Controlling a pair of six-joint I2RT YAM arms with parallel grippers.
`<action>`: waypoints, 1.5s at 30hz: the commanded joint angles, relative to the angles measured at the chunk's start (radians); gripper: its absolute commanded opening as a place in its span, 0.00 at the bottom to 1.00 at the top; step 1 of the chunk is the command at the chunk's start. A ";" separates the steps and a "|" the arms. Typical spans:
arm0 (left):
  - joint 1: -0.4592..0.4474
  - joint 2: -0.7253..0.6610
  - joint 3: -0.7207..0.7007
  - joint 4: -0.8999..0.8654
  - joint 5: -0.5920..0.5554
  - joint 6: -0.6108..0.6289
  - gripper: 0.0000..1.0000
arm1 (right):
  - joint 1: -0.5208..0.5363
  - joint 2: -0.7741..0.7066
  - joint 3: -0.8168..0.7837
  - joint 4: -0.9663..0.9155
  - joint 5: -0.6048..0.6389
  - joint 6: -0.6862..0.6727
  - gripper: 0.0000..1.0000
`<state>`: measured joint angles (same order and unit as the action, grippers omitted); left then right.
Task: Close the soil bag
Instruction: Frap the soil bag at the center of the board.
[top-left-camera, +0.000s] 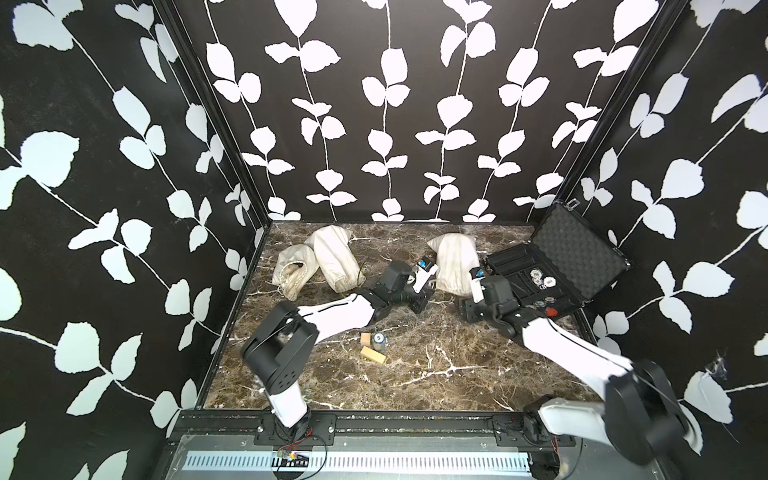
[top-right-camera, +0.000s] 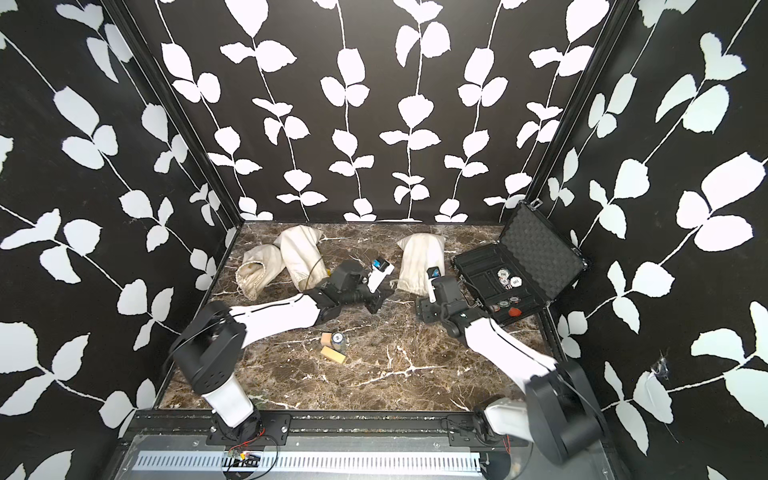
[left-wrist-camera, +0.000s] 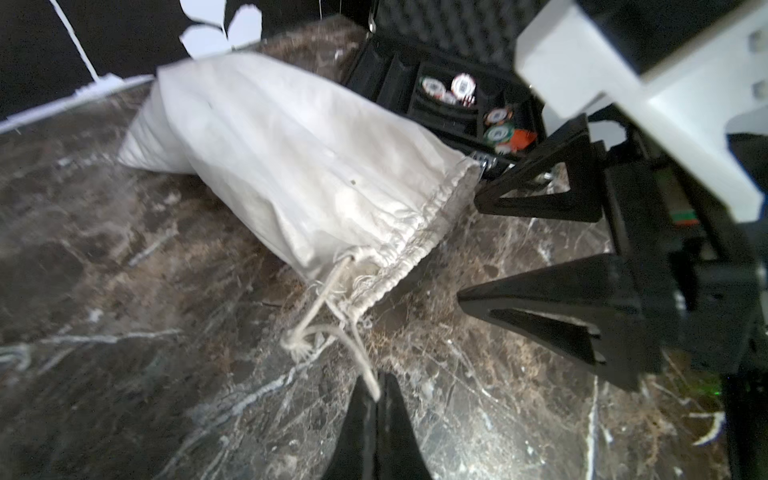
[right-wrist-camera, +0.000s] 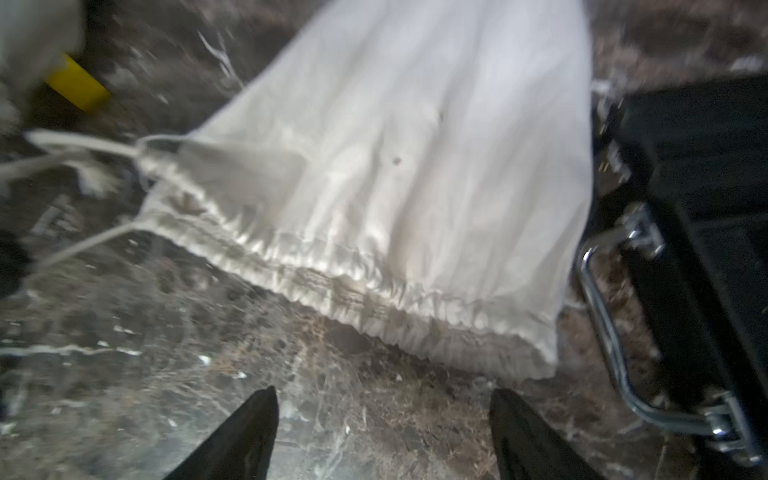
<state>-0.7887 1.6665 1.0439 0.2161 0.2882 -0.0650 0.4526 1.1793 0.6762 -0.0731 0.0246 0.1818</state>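
Item: soil bag (top-left-camera: 455, 259), cream cloth, lying near the far edge of the surface (top-left-camera: 415, 374), right of centre, just beside the open black case (top-left-camera: 577, 245); hem (right-wrist-camera: 374, 291) spread wide, barely gathered.
Fitting: drawstring (left-wrist-camera: 328, 307), its end pinched in the left hand (left-wrist-camera: 376, 399), which is clamped fully closed.
Attendant: right hand (right-wrist-camera: 384, 392), spread wide, empty, just short of the hem.
Step in hand: cinching the mouth.
Next, likely: right hand pins the hem while left hand draws the drawstring away.

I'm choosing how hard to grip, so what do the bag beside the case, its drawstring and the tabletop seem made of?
Bag: off-white woven cloth, matte, probably cotton or canvas; wrinkles and gathers at the hem. Drawstring: pale thin cord, frayed at the knot. Tabletop: brown marble look with white veins, faint sheen; real stone or print, cannot tell.
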 joint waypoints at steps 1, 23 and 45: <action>0.000 -0.049 0.021 -0.069 -0.001 -0.018 0.00 | 0.028 -0.122 -0.035 0.099 -0.050 -0.129 0.89; 0.000 -0.227 0.080 -0.130 -0.007 -0.049 0.00 | 0.103 0.122 0.180 0.277 -0.155 -0.381 0.57; 0.176 -0.470 0.042 -0.163 -0.040 -0.129 0.00 | 0.171 -0.034 0.177 0.132 0.012 -0.324 0.55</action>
<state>-0.6098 1.1797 1.0435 0.0349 0.1318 -0.1623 0.5804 1.1755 0.7967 -0.0227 0.1280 -0.1902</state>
